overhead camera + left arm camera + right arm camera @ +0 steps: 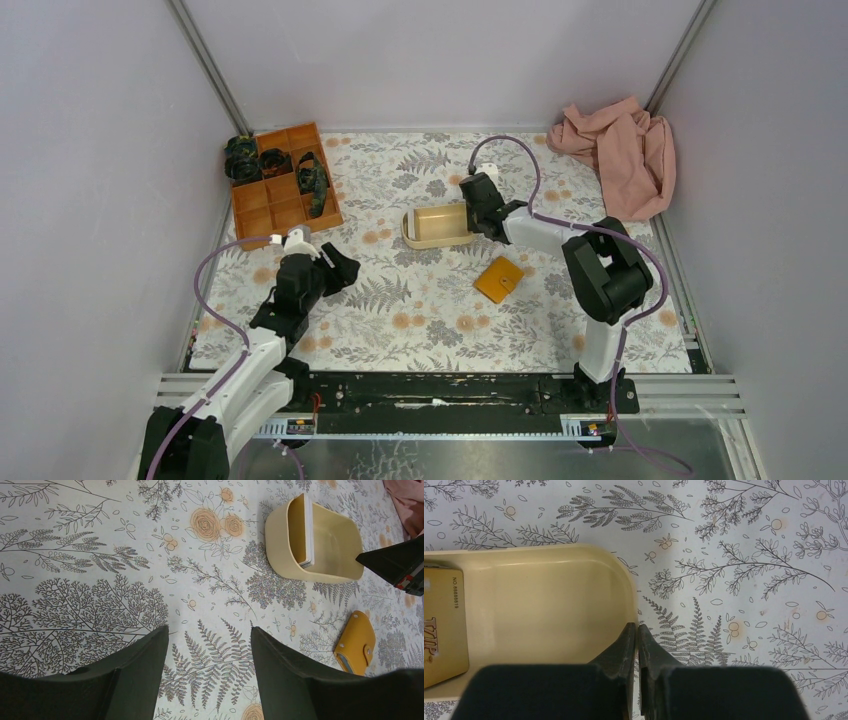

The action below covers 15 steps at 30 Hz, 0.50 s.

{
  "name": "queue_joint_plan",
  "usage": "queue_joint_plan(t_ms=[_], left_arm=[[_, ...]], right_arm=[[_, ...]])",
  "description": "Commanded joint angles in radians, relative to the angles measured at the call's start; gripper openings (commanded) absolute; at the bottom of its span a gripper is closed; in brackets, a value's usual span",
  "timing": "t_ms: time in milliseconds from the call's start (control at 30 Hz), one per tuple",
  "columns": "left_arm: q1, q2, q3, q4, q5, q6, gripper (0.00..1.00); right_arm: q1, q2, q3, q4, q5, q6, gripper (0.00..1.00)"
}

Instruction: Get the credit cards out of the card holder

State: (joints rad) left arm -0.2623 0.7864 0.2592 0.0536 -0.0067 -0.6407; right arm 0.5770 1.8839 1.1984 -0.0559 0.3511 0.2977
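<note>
The orange-tan card holder (499, 279) lies flat on the flowered cloth in front of my right arm; in the left wrist view the card holder (356, 642) shows its snap and a pale edge. A stack of cards (307, 530) leans inside the beige tray (408, 230), and a gold card (444, 625) marked VIP lies at its left end. My right gripper (638, 626) is shut over the tray's right rim (549, 550), which is pinched between the fingers. My left gripper (209, 630) hangs open over bare cloth, left of the card holder.
An orange compartment box (285, 185) with dark bundled items stands at the back left. A pink cloth (620, 150) is heaped in the back right corner. Grey walls close in the mat on three sides.
</note>
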Motion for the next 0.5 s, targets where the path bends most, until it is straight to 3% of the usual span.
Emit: queue_joint_plan(t_ms=[0, 167, 467], left_arm=[[-0.005, 0.000, -0.008, 0.047, 0.013, 0.006, 0.69], [-0.005, 0.000, -0.008, 0.047, 0.013, 0.006, 0.69], [-0.005, -0.002, -0.008, 0.047, 0.019, 0.004, 0.69]], right_arm=[[0.004, -0.059, 0.032, -0.060, 0.054, 0.052, 0.00], [0.004, -0.078, 0.028, -0.068, 0.033, 0.070, 0.00], [0.004, -0.114, 0.009, -0.054, 0.019, 0.068, 0.28]])
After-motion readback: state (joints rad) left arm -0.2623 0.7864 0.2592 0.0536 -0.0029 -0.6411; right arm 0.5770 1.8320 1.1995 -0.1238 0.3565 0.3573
